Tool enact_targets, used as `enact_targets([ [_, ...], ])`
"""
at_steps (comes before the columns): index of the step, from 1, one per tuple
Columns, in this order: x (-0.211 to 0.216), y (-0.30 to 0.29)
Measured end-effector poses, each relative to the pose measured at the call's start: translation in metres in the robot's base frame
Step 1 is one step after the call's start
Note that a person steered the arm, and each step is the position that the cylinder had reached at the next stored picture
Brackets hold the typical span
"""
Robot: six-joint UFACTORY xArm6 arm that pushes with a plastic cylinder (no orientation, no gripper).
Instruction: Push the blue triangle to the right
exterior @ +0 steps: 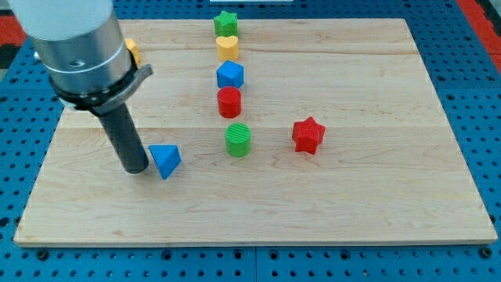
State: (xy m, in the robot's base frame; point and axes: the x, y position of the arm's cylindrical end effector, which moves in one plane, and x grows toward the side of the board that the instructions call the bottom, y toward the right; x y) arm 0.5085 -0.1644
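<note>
The blue triangle lies on the wooden board at the view's lower left. My tip rests on the board just left of the blue triangle, touching or almost touching its left side. The dark rod rises from there to the grey arm body at the view's top left.
A column of blocks runs down the middle: a green star, a yellow heart, a blue hexagon-like block, a red cylinder, a green cylinder. A red star sits right of it. A yellow block peeks out behind the arm.
</note>
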Motion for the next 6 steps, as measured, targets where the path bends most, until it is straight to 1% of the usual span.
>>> enact_targets([
  [2,-0.015,0.026],
  [3,-0.016,0.04],
  [5,0.003,0.132],
  [6,0.032,0.14],
])
